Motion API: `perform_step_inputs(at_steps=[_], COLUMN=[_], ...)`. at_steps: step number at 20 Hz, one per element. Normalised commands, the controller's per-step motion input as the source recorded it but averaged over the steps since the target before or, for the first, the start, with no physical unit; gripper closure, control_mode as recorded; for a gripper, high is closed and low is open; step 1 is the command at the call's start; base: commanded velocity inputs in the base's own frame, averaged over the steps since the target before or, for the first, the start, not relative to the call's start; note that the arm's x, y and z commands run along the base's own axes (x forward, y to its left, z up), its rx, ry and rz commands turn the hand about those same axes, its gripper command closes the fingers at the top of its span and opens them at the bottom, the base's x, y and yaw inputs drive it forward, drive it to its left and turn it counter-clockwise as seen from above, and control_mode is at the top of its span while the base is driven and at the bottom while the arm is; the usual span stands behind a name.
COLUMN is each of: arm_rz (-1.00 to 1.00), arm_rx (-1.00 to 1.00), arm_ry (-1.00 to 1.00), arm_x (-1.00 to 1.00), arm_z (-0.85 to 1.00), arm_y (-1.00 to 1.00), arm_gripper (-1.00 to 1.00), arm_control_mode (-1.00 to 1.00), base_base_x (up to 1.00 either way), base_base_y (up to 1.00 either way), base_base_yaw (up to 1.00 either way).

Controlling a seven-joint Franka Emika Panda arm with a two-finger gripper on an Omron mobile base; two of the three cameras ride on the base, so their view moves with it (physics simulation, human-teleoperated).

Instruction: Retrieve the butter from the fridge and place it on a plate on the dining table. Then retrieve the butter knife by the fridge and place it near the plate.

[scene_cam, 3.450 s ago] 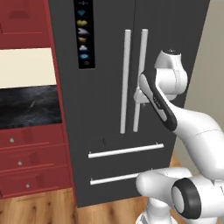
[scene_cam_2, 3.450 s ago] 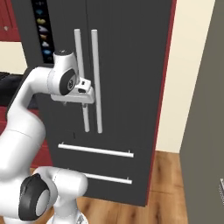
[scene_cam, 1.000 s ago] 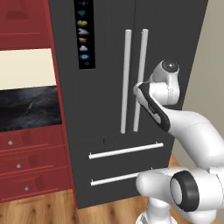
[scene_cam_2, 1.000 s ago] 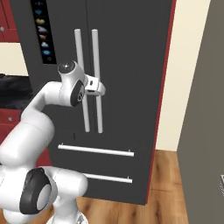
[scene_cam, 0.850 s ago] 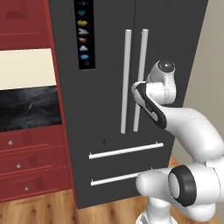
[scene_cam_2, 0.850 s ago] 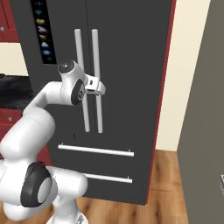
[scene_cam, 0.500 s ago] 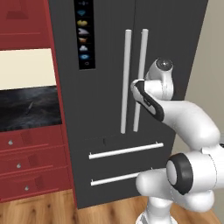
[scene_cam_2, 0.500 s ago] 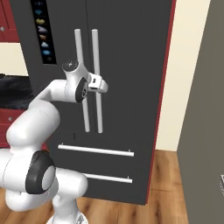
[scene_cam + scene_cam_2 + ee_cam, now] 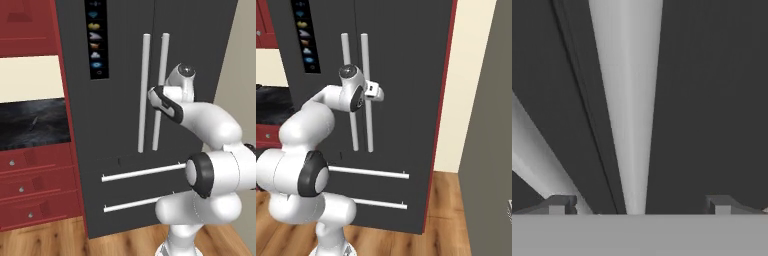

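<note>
The tall dark grey fridge (image 9: 125, 75) stands with both doors closed, so the butter is hidden. My gripper (image 9: 639, 207) is open at mid height on the right-hand white bar handle (image 9: 629, 115). In the hand view that handle runs up between the two finger tips (image 9: 559, 204), one on each side and apart from it. From the base cameras the gripper (image 9: 377, 93) sits against the right handle (image 9: 366, 60) of the pair. A thin grey sliver, likely the butter knife (image 9: 34, 122), lies on the black counter left of the fridge.
Left of the fridge is a counter (image 9: 45, 132) with a black top over red drawers (image 9: 35, 182), and red cabinets above. Two horizontal drawer handles (image 9: 142, 172) cross the fridge's lower part. A cream wall (image 9: 463, 100) and a grey panel (image 9: 491, 150) stand to the right.
The hand has moved in toward the right door handle, until the fingers straddle it. The elbow has swung up and out. The fridge doors have not moved.
</note>
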Motion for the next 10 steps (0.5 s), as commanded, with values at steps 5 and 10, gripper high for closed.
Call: perform_step_inputs(at_steps=[5,10], arm_rz=[0.00,0.00], arm_rx=[0.00,0.00], arm_ry=[0.00,0.00], arm_x=[0.39,0.41], arm_z=[0.00,0.00], arm_y=[0.00,0.00], arm_gripper=[-1.00,-1.00], arm_control_mode=[-1.00,-1.00], base_base_x=[0.00,0.00], base_base_y=[0.00,0.00], base_base_yaw=[0.00,0.00])
